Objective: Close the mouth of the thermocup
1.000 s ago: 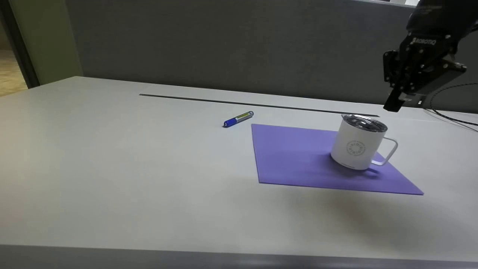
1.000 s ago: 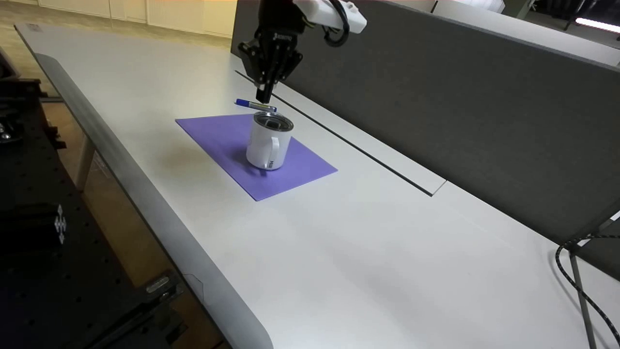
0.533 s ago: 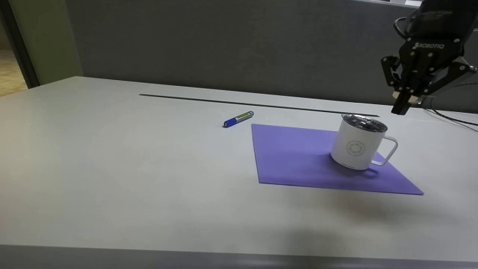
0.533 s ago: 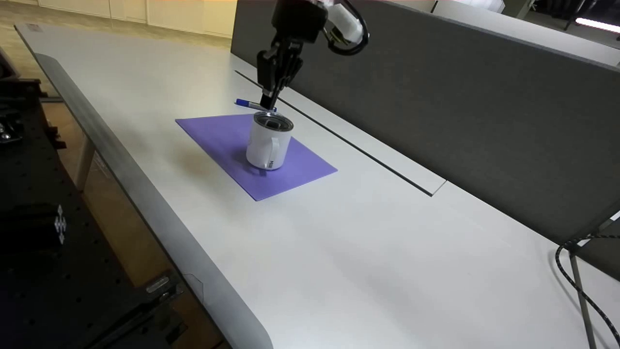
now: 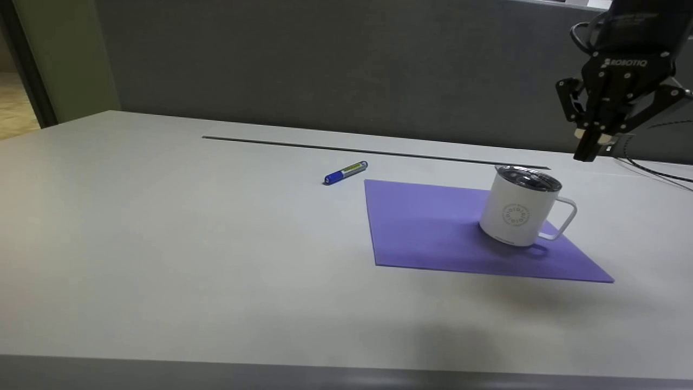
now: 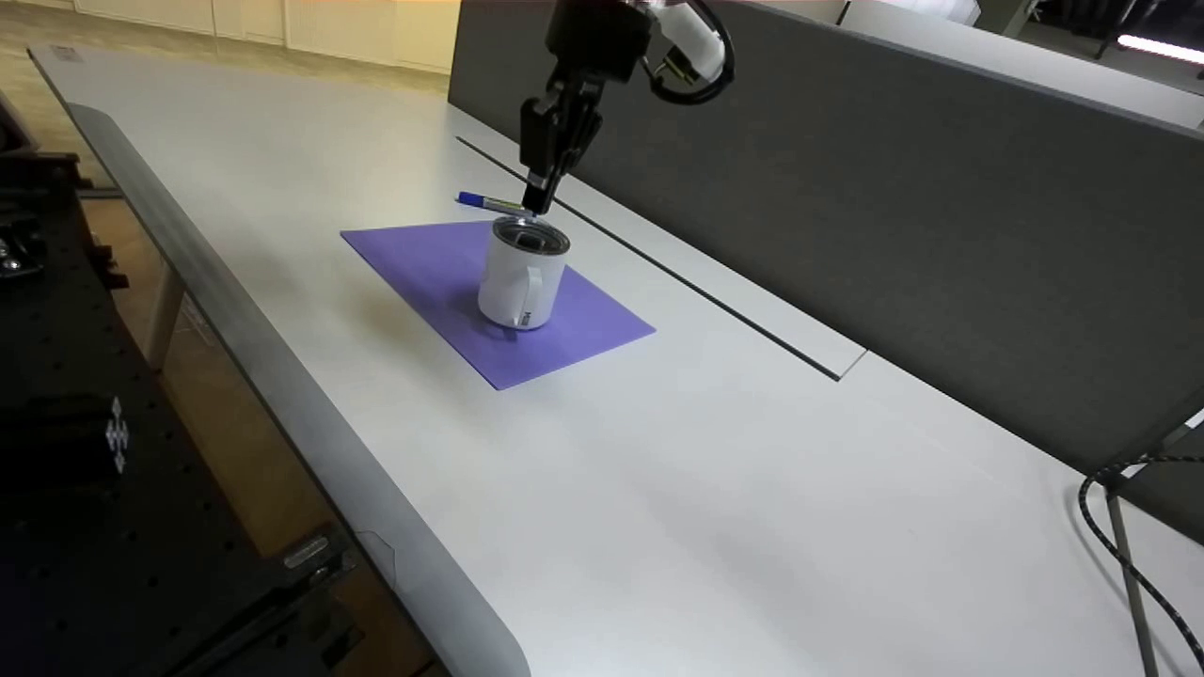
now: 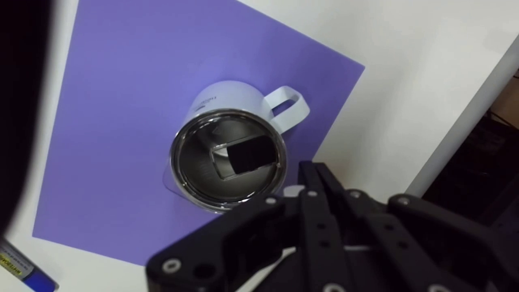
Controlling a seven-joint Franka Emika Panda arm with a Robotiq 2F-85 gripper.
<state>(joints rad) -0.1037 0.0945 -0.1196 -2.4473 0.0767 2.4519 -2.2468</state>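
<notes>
Our gripper [image 7: 314,165] is hanging near the mug [image 5: 511,211], its 2 tips pressing together. The mug is standing on a purple mat [image 5: 417,216], and a black slider [image 7: 252,155] is covering part of the lid [image 7: 200,168]; from here I'm not making out whether it is sealing. The wrist view is cutting off the marker [image 7: 27,271].

All views look down on the mug [image 5: 512,208], the wrist view closest.
</notes>
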